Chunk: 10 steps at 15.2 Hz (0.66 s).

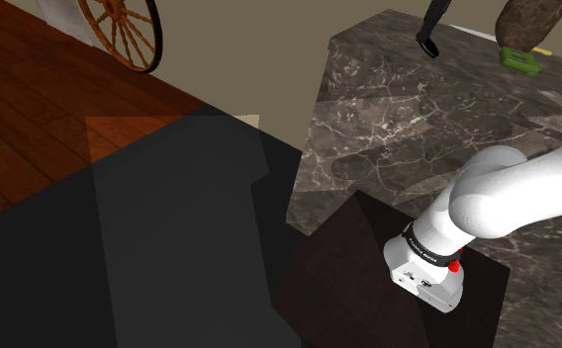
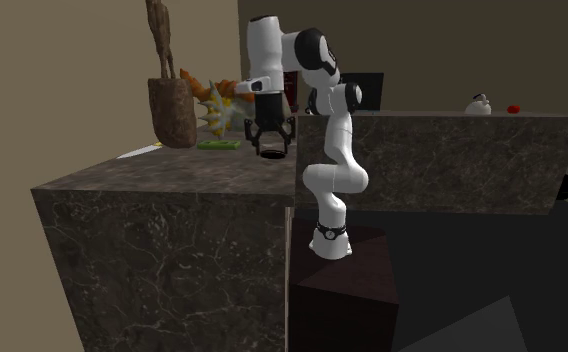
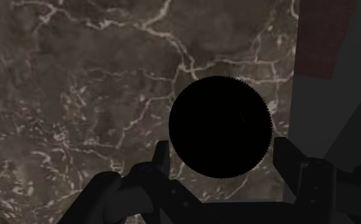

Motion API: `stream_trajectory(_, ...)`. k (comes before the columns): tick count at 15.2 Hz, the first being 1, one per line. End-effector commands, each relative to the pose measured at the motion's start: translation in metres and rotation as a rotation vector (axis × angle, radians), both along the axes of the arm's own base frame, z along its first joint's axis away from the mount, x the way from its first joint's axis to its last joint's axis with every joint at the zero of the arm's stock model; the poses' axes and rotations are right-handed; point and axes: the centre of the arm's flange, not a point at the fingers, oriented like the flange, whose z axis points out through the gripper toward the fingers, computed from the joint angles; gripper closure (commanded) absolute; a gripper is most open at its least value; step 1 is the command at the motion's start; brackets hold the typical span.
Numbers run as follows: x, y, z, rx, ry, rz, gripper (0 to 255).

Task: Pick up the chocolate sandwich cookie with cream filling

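Shoulder view: white arm leaving the frame at the right, gripper out of sight. Second exterior view: gripper (image 2: 269, 152) low over the counter (image 2: 172, 175), close to its edge beside the stand (image 2: 342, 290). Wrist view: round black cookie (image 3: 220, 127) flat on the counter near that edge, between fingers (image 3: 162, 156) spread apart, just clear of its rim.
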Motion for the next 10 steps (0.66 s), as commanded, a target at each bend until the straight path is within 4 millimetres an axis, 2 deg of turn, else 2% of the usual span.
stream_trajectory(1,-0.001,0.000,0.011,0.000,0.000,0.000,255)
stream_trajectory(8,-0.001,0.000,0.048,0.000,0.000,0.000,255)
stream_trajectory(10,-0.001,0.000,0.049,0.000,0.000,0.000,255)
